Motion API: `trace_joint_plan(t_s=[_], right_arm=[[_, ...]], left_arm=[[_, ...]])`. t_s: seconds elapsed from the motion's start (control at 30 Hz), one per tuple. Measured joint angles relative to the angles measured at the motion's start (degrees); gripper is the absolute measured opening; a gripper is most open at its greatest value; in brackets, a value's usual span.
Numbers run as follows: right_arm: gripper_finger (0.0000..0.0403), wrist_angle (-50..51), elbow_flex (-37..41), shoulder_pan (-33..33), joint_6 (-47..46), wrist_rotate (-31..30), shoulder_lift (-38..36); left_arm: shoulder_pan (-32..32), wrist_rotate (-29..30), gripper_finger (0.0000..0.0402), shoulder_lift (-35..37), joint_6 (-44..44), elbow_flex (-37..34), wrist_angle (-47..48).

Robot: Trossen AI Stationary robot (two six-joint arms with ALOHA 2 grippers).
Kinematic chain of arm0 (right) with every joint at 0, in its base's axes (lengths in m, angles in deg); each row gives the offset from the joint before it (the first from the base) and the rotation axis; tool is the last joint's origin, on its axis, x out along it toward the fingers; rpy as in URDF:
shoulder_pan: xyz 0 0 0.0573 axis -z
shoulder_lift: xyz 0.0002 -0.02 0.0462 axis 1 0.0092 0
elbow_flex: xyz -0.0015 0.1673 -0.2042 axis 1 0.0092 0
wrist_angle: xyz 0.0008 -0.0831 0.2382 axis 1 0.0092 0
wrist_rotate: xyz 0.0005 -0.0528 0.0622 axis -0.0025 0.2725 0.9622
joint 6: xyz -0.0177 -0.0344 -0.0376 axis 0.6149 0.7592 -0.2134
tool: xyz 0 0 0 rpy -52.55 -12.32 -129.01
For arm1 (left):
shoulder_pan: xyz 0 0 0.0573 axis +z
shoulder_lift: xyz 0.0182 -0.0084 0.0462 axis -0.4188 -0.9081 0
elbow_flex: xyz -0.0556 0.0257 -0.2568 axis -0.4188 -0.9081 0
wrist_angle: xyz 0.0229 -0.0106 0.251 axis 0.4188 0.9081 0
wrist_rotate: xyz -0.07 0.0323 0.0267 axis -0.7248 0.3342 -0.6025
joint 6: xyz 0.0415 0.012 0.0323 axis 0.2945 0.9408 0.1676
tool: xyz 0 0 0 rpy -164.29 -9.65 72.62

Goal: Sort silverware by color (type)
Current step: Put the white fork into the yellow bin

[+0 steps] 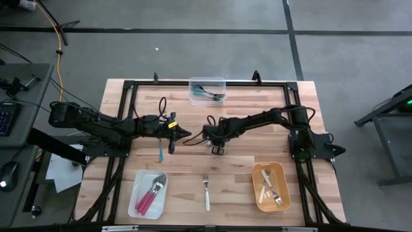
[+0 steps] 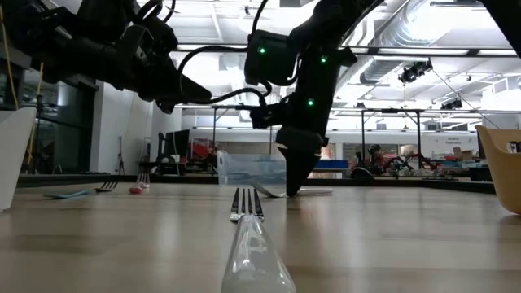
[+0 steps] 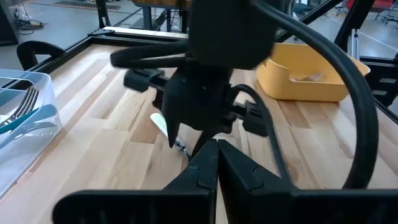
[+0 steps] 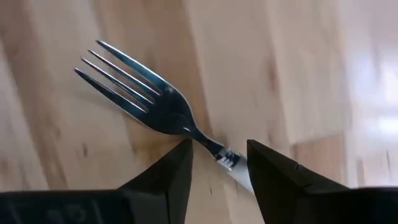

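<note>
Right wrist view is showing the right pincer (image 4: 217, 163) straddling the neck of a fork (image 4: 152, 102) that is lying flat on the tabletop (image 4: 298, 74).

The step in hand is picking up this fork: the two fingers are standing apart on either side of the thin neck, where the metal head is meeting a pale handle, and they are not yet gripping it. The next move is calling for closing squarely on that narrow part and lifting without letting the fork twist. I am judging that it is going to the yellow bin (image 1: 268, 186), where cream-handled forks are lying. The left pincer (image 1: 184, 134) is hovering closed just beside, holding nothing. Another cream fork (image 1: 206, 191) is waiting near the front edge.
</note>
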Motion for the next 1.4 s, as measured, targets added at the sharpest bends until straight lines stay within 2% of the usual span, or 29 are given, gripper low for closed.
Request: trace_joint_plan(t_s=[0.2, 0.37, 0.57, 0.9, 1.1, 1.4], right_arm=[[0.0147, -2.04, 0.09, 1.61, 19.44, 7.1, -0.04], [0.0141, -3.38, 0.11, 1.17, 26.8, 8.61, 0.0], [0.011, -3.27, 0.07, 1.76, 25.18, 11.69, 0.39], [0.007, -1.15, -0.25, 2.29, 19.54, 13.15, 2.65], [0.0012, 1.98, -2.29, 3.15, 14.78, 14.06, 2.93], [0.0008, 8.58, -9.16, 2.67, 10.12, 16.45, 3.58]], left_arm=[[0.0, 0.0, 0.0, 0.0, 0.02, 0.0, 0.0], [0.0, 0.0, 0.0, 0.0, 0.46, 0.0, 0.0], [0.0, 0.0, 0.0, 0.0, 0.46, 0.0, 0.0], [0.0, 0.0, 0.0, 0.0, 0.48, 0.0, 0.0], [0.0, 0.0, 0.0, 0.0, 0.48, 0.0, 0.0], [0.0, -0.02, 0.0, 0.0, 0.48, 0.0, 0.09]])
